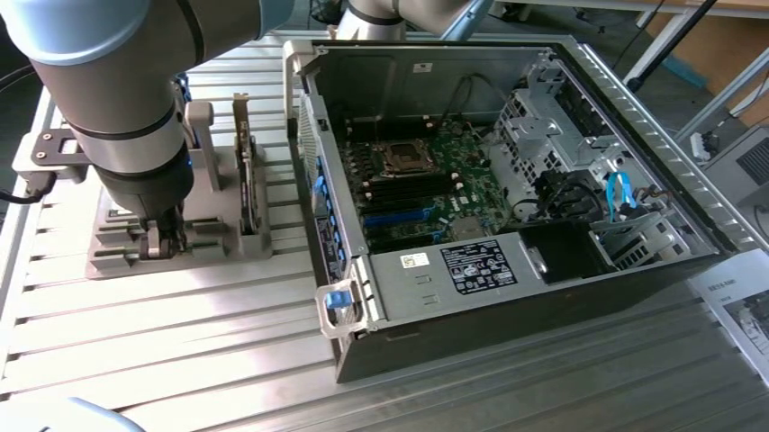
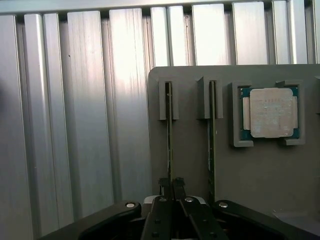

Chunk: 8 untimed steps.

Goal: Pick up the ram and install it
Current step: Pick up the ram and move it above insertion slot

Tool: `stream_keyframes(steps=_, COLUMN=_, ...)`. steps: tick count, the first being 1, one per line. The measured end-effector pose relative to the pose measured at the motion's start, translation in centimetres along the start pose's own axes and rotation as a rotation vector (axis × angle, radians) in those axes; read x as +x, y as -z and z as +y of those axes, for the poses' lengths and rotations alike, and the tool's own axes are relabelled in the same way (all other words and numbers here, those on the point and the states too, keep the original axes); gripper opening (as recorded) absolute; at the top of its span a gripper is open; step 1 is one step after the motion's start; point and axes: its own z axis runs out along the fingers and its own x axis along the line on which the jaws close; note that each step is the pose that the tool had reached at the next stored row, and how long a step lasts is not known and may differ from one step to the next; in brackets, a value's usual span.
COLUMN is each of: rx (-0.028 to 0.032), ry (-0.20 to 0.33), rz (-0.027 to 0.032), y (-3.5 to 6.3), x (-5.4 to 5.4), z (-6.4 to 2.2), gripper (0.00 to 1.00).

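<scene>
Ribbed metal counter [image 1: 180, 342] bears one grey holder [image 2: 190, 165] carrying two rams [image 2: 169, 142], one taller card [image 2: 212, 150] and one processor [image 2: 270, 112]. My hand [image 2: 171, 183] is pinched shut on one ram, which stands slotted on edge, long axis running left-to-right.

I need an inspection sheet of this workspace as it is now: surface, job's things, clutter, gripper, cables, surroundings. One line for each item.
Surface: ribbed metal table, carrying a grey holder and an open computer case.
Job's things: the ram stands edge-on in a holder slot.
Clutter: a second thin board in the next slot; a processor chip in its pocket; a printed sheet at the exterior view's right.
Grippers: gripper is down at the holder, jaws shut on the ram.
Cables: blue cable inside the case.
Surroundings: dark stand legs beyond the table.
</scene>
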Motion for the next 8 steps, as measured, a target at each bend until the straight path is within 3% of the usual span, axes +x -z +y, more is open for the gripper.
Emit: stream_keyframes(steps=8, rx=-0.0001, ry=0.0, rz=0.0001, y=0.52, x=-0.01, z=0.03, gripper=0.12)
